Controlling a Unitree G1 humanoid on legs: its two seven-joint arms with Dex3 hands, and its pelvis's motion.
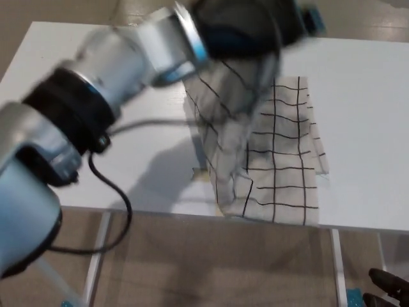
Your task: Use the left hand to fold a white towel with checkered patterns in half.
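Item, left of the towel: left arm (96, 96), silver and black, blurred by motion, reaching in across the white table (377, 96) from the picture's left; a black cable (121, 198) is seen hanging below it, off the table's front edge.

Item, above the towel's upper middle: left hand (246, 29), black, raised over the cloth. The fingers are closed on the towel's lifted edge, as judged from the fabric hanging straight beneath them — the exact pinch is lost in blur.

Item, the landmark: white towel with checkered patterns (281, 160). Its right portion lies flat on the table, near the front edge; its left portion is held up and drapes down in a loose fold under the hand.

Item, below the towel's left corner: a strip of tan tape (222, 206) on the table, partly covered.

Handling note, as a judgement: the fold is under way but not laid. The lifted edge is best carried fully across to the far right edge, kept taut and level — so the grid lines meet square. Release is best made only once the upper layer is resting flat.

Right hand: partly seen, at the picture's bottom-right corner.
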